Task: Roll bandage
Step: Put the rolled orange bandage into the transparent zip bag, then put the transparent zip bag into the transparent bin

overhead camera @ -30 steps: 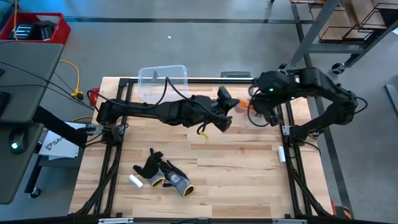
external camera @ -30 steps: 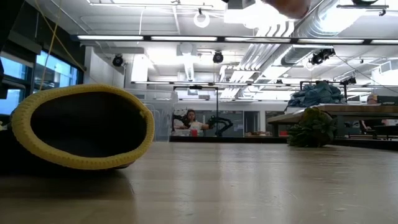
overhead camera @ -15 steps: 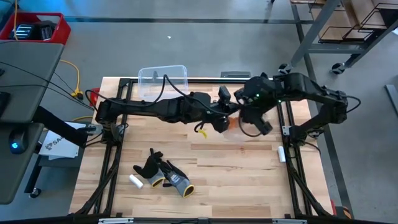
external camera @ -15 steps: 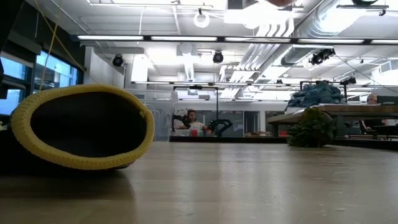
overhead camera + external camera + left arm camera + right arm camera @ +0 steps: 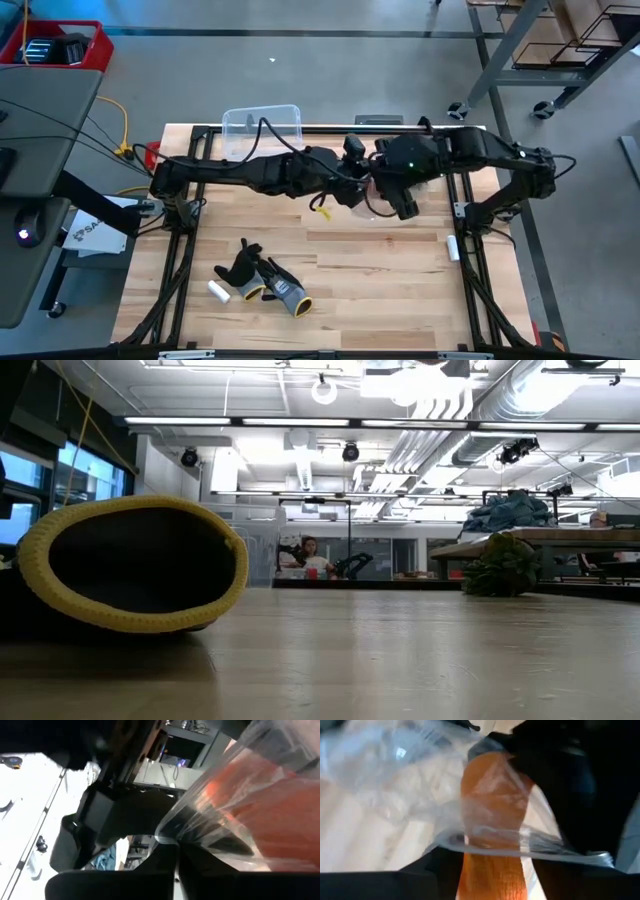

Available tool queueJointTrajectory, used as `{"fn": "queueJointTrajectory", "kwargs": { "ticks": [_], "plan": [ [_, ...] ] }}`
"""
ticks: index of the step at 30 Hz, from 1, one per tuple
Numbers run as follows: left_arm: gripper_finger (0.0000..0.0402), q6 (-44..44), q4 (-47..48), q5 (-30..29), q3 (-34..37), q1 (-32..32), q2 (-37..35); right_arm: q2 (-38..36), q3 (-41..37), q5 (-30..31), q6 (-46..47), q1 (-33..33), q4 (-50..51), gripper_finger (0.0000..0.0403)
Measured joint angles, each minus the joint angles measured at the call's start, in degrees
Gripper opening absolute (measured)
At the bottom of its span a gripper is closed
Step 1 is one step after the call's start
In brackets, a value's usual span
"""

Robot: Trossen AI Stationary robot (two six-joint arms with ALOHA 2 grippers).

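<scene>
Above the middle of the worktop (image 5: pixel 380 260), both arms reach inward and meet. The left gripper (image 5: pixel 352 190) is closed on a clear plastic wrapper (image 5: pixel 420 795) that sheathes the orange bandage (image 5: pixel 492 810). The right gripper (image 5: pixel 392 192) crowds against it; its jaws are apart

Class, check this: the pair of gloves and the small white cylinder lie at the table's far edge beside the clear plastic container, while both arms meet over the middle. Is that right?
Not quite. The high view shows the gloves and the small white cylinder at the table's near left part, far from the clear plastic container at the far edge. Both arms do meet over the middle.
</scene>
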State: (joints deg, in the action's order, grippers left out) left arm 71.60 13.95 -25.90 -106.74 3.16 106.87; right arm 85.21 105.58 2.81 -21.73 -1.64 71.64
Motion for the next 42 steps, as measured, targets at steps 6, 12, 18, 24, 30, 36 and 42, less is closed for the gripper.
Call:
{"fn": "queueJointTrajectory", "kwargs": {
  "ticks": [6,12,18,24,30,36,42],
  "plan": [
    [0.0,-2.9,1.9,0.0,0.0,-0.6,-1.4,-0.4,0.0,8.4,-4.2,-2.1,-0.3,0.0235],
    [0.0,-3.0,4.1,-0.7,0.0,-0.6,-3.1,-2.5,0.2,17.0,-4.2,-1.3,-1.2,0.0236],
    [0.0,-5.2,13.3,-2.0,0.1,-0.5,-4.4,-5.3,0.2,18.1,-3.3,-0.2,-6.0,0.0236],
    [0.0,-4.7,15.2,-10.4,0.1,-1.8,-5.5,-6.6,0.2,15.7,12.8,3.0,-8.1,0.0236],
    [0.0,-7.0,13.8,-18.4,0.1,-5.0,-7.9,-6.9,-1.5,2.3,35.5,6.5,-12.2,0.0236],
    [0.0,-13.7,12.8,-18.7,0.1,-7.5,-12.5,-7.2,-7.2,9.2,46.5,7.5,-25.5,0.0236],
    [0.0,-15.6,10.2,-18.5,0.0,-7.7,-16.3,-7.2,-13.1,11.9,52.8,9.6,-43.0,0.0236]
  ]
}}
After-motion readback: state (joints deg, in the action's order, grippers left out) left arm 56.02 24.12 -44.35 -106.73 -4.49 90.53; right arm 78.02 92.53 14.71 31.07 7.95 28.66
